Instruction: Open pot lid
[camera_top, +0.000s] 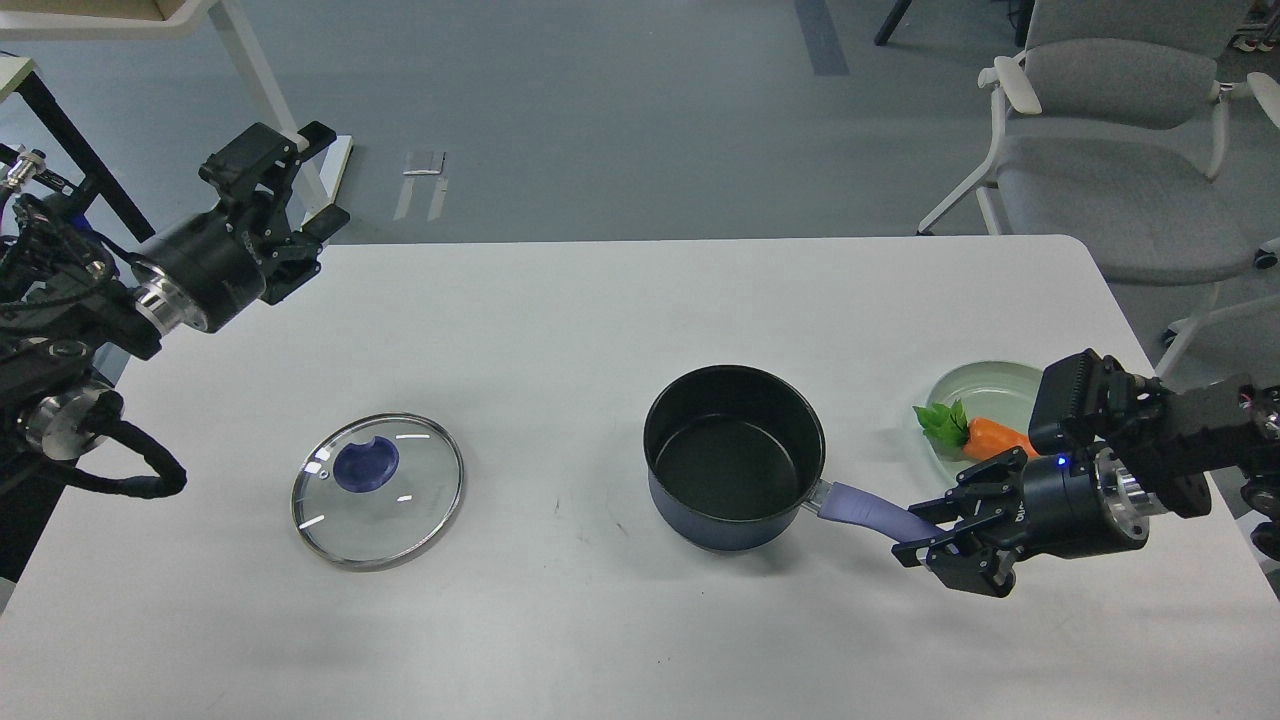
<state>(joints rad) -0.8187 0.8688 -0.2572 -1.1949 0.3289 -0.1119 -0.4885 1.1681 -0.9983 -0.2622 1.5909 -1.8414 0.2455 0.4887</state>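
Note:
The dark-blue pot (735, 458) stands uncovered at the table's middle, its black inside empty. Its lavender handle (865, 507) points right. My right gripper (925, 530) is open around the handle's far end, which is hidden between its fingers. The glass lid (378, 489) lies flat on the table to the left of the pot, apart from it, purple-blue knob up. My left gripper (322, 178) is open and empty, raised over the table's far left corner, well away from the lid.
A pale green plate (985, 392) with a toy carrot (990, 438) sits at the right, just behind my right gripper. A grey chair (1100, 150) stands beyond the table's far right corner. The table's edge (640, 240) runs across the back.

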